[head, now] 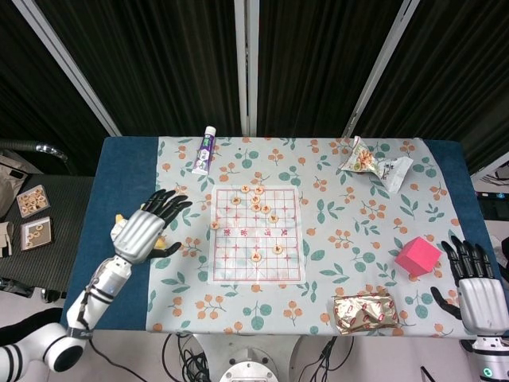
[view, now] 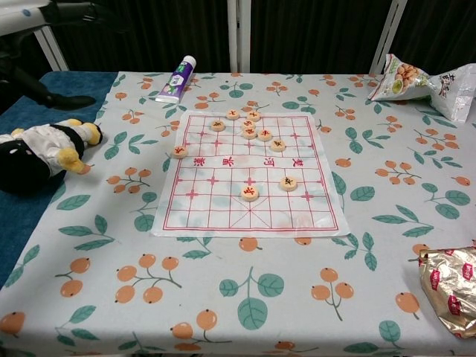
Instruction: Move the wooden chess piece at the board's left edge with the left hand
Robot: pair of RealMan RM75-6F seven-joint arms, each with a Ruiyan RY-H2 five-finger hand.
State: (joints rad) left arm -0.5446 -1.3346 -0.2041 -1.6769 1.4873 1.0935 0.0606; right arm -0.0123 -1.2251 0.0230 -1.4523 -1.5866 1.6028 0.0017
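Observation:
The wooden chess piece [head: 214, 225] [view: 179, 151] sits at the left edge of the paper chess board [head: 256, 267] [view: 223, 212]. My left hand [head: 147, 231] hovers open with its fingers spread, left of the board and above the plush toy, a short way from that piece. In the chest view its dark fingers [view: 74, 12] show at the top left. Several other pieces [head: 256, 199] [view: 249, 126] cluster at the board's far side, and two more lie nearer the middle. My right hand [head: 477, 290] is open at the table's right front corner and holds nothing.
A plush toy [view: 41, 152] lies left of the board, under my left hand. A toothpaste tube [head: 204, 150] lies behind the board. A snack bag [head: 374, 163] sits at the back right, a pink box [head: 417, 256] at the right, a gold foil pack [head: 366, 312] in front.

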